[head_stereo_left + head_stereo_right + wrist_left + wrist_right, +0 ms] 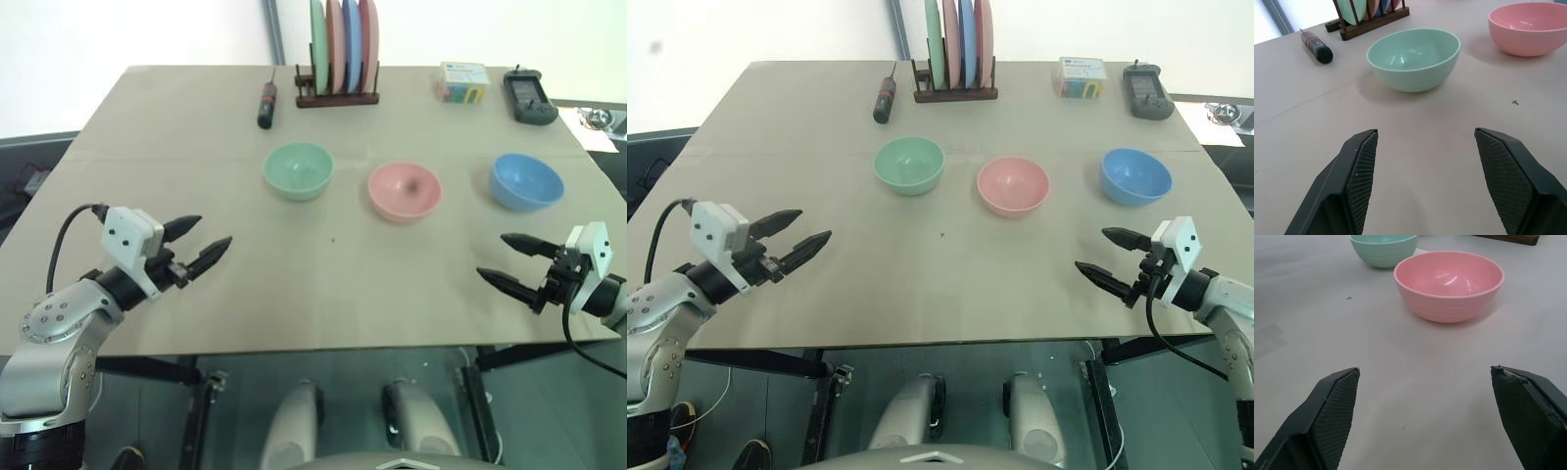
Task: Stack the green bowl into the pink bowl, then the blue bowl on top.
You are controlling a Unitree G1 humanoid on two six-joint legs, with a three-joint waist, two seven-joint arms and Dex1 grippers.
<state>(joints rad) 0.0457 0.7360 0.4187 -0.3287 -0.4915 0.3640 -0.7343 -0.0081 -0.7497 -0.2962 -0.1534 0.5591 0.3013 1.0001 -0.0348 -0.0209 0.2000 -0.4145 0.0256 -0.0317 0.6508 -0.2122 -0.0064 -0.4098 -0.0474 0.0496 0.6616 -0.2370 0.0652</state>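
Three bowls sit apart in a row on the bench (147,117): the green bowl (299,170), the pink bowl (405,190), then the blue bowl (527,181). The left gripper (200,245) and the right gripper (509,261) both hang wide apart, holding nothing. I think the left gripper should go first, pinch the green bowl's rim, lift it straight up and lower it softly into the pink bowl.

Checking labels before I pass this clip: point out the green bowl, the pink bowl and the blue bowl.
green bowl (299,168): left eye view, on its inner hollow.
pink bowl (405,188): left eye view, on its inner hollow.
blue bowl (527,180): left eye view, on its inner hollow.
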